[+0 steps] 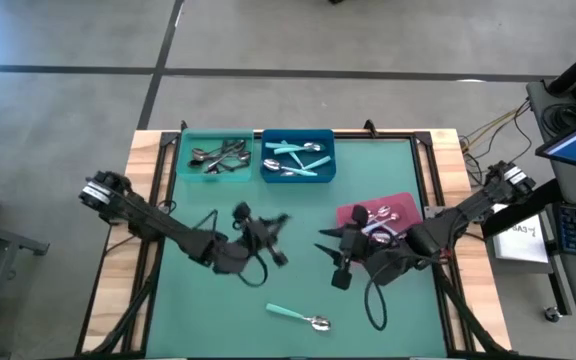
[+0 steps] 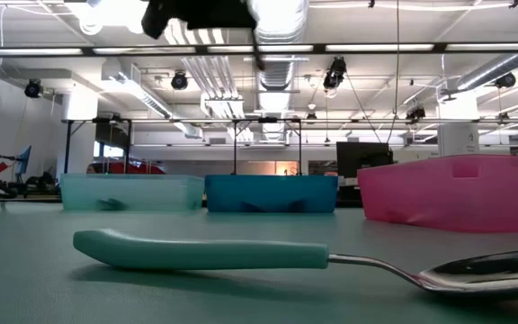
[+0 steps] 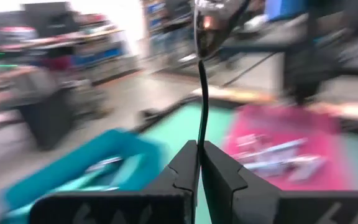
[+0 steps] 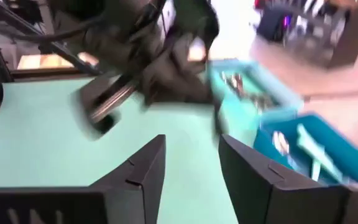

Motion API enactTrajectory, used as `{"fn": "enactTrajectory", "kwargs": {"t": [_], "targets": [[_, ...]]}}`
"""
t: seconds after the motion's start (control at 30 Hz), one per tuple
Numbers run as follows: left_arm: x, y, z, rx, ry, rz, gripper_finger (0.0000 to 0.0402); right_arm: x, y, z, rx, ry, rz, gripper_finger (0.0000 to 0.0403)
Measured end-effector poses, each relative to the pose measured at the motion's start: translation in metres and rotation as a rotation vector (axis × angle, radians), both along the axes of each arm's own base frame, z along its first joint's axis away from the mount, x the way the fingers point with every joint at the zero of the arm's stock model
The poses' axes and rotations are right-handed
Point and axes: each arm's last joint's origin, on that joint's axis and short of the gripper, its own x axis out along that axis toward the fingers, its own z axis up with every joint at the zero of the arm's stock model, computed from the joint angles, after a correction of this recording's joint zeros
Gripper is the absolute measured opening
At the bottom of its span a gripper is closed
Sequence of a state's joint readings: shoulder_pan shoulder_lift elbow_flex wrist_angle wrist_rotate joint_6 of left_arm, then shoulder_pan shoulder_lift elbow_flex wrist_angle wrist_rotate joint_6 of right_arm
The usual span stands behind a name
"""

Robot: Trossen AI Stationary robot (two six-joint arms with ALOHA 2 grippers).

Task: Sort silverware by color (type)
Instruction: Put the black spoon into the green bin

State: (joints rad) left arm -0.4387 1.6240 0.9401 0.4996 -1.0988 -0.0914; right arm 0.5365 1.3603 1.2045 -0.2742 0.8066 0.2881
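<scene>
**Dark spoon pinched upright in your left gripper**

Your left gripper (image 3: pixel 199 163) is pinching a thin dark all-metal spoon (image 3: pixel 202 74) by its handle end, long axis running upright across the fingertips, bowl above them (blurred, cut off at the frame edge). Your right gripper (image 4: pixel 191 163) is hanging over the green mat with jaws spread and nothing between them. A turquoise-handled spoon (image 1: pixel 298 316) is lying near the mat's front edge, bowl pointing right.
</scene>
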Motion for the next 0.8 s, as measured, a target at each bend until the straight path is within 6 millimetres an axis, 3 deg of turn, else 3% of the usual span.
{"fn": "enactTrajectory", "kwargs": {"t": [0.17, 0.57, 0.7, 0.8], "targets": [[-0.018, 0.046, 0.002, 0.001, 0.186, 0.171, 0.0, -0.009, -0.005, -0.013, 0.084, 0.091, -0.074, 0.0147], [-0.091, 0.216, -0.015, -0.324, 0.631, 0.637, 0.0, -0.004, -0.002, -0.045, 0.101, 0.178, -0.109, 0.0126], [-0.104, 0.255, -0.021, -0.407, 0.676, 0.682, 0.0, 0.0, 0.0, -0.053, 0.085, 0.201, -0.112, 0.0127], [-0.111, 0.273, -0.028, -0.469, 0.725, 0.679, 0.0, 0.002, 0.002, -0.057, 0.077, 0.213, -0.114, 0.0131]]}}
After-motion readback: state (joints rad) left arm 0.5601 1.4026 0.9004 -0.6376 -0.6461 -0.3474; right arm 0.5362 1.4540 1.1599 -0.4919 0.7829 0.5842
